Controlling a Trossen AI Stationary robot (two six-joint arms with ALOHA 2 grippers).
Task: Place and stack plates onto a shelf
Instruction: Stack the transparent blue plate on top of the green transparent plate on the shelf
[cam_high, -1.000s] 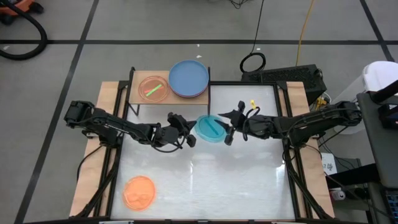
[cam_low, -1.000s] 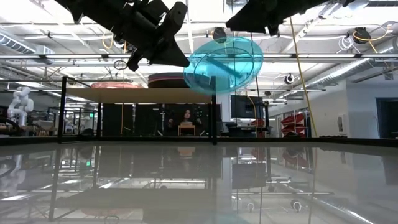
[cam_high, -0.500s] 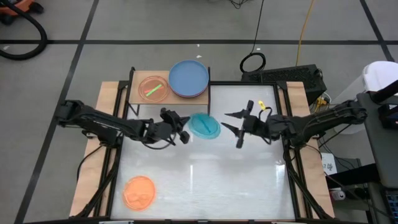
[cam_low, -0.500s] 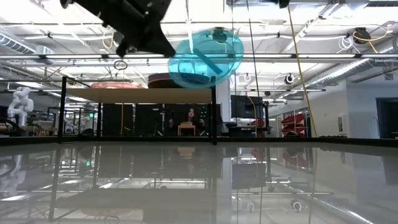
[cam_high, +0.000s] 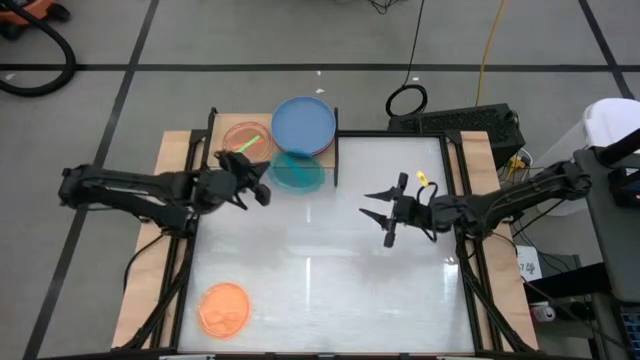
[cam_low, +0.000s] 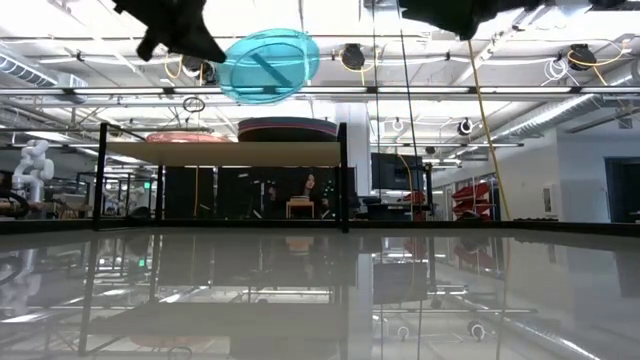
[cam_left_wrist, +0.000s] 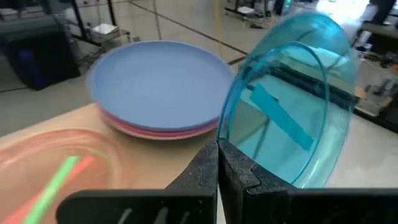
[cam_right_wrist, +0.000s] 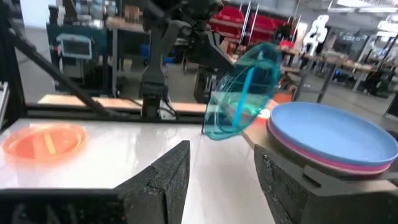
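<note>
A translucent cyan plate (cam_high: 297, 172) hangs tilted in the air at the shelf's (cam_high: 221, 163) near edge, held by my left gripper (cam_high: 256, 191), which is shut on it. In the low view the cyan plate (cam_low: 268, 65) is well above the shelf top (cam_low: 220, 151). On the shelf rest a blue plate (cam_high: 303, 125) on a pink one (cam_left_wrist: 155, 131), and a translucent pink plate (cam_high: 245, 140) with a green streak. My right gripper (cam_high: 386, 216) is open over mid-table, to the right of the cyan plate. An orange plate (cam_high: 224, 307) lies flat at the table's near left. My left gripper pinches the cyan plate's rim (cam_left_wrist: 222, 138) between its two shut fingers (cam_left_wrist: 205, 171), coming roughly level from the table's left. The plate is lifted clear and stands steeply tilted beyond the fingertips, above the shelf's near edge.
The shelf's black corner post (cam_high: 335, 150) stands just right of the cyan plate. Table frame rails run along both sides (cam_high: 470, 290). Bare white tabletop (cam_high: 330, 280) lies between the arms and toward the near edge.
My right gripper let go of the cyan plate, opened and drew back toward the table's right. My left gripper, still shut on the plate, carried it up and toward the far left, from mid-table to the shelf's near edge.
</note>
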